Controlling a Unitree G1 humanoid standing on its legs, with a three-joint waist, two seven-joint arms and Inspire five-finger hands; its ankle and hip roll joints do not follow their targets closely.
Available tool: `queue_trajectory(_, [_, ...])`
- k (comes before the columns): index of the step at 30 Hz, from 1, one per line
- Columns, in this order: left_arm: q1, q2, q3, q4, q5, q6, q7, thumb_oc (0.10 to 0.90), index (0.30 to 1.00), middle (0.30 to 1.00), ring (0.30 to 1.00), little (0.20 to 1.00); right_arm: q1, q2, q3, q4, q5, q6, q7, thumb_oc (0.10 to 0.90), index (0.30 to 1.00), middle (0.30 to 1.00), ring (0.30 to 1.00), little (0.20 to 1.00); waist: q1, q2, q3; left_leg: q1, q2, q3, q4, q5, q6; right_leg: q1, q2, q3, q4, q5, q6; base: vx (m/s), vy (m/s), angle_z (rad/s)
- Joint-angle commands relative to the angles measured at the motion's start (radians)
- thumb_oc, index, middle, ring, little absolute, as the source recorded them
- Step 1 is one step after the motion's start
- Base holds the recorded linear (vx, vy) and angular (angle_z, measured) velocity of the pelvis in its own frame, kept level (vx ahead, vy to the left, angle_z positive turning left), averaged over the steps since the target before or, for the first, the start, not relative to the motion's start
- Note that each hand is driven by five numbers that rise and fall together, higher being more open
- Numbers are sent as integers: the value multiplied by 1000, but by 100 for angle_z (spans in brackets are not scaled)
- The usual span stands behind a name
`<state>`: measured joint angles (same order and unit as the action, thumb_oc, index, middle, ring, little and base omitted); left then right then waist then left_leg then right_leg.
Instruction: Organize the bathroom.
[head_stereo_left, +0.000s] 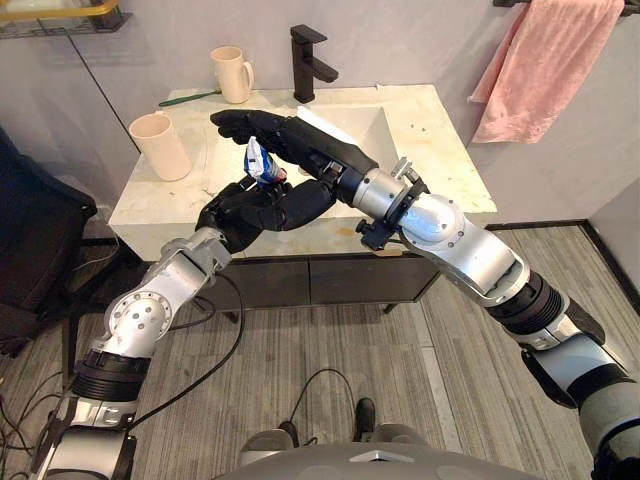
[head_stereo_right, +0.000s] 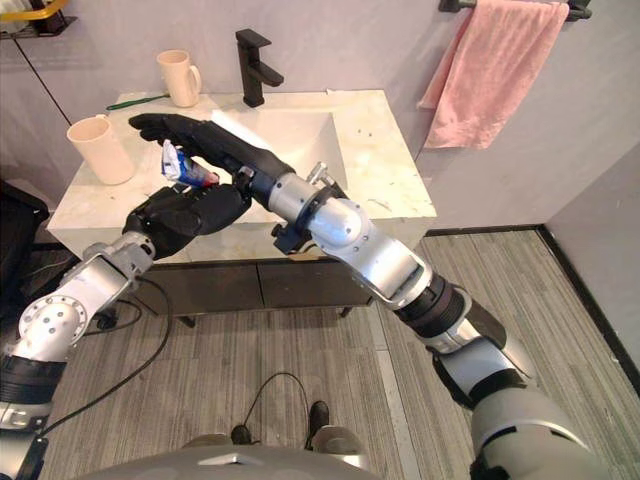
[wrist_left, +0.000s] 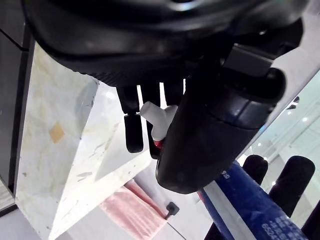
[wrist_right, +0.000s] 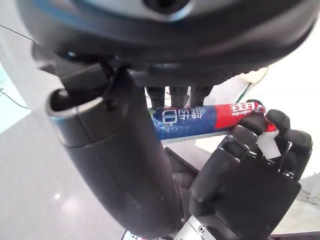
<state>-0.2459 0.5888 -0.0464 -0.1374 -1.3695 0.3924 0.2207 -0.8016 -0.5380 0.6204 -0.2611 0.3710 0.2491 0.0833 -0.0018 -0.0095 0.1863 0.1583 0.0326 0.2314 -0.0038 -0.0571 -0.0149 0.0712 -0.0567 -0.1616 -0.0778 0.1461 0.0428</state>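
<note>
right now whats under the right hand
The toothpaste tube, gripped by the left hand below the right hand. The countertop directly beneath them is clear.

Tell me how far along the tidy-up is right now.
Nothing looks put away yet. In hand: the left hand grips the toothpaste tube above the counter, right hand open against it. Left: the green toothbrush still lies loose beside the two cups.
</note>
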Motion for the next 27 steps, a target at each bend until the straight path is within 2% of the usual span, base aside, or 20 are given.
queue_trajectory(1, [-117, 13, 69, -70, -42, -126, -47, 400, 300, 300, 300, 300, -76, 67, -41, -19, 26, -75, -25, 800, 900, 900, 900, 900, 16, 4, -107, -61, 69, -26, 61, 18, -32, 26, 0, 20, -6, -180, 35, 0, 0, 0])
queue_trajectory(19, [-72, 19, 112, -63, -15, -108, -47, 400, 300, 300, 300, 300, -70, 51, -60, -29, 7, -71, -38, 800, 900, 900, 900, 900, 20, 9, -111, -61, 64, -26, 63, 13, -30, 28, -3, 18, -6, -182, 35, 0, 0, 0])
queue_trajectory(27, [-69, 18, 113, -61, -13, -104, -51, 400, 300, 300, 300, 300, -69, 50, -66, -23, 7, -88, -43, 800, 900, 900, 900, 900, 19, 11, -109, -60, 62, -25, 65, 12, -29, 27, -3, 22, -6, -181, 35, 0, 0, 0])
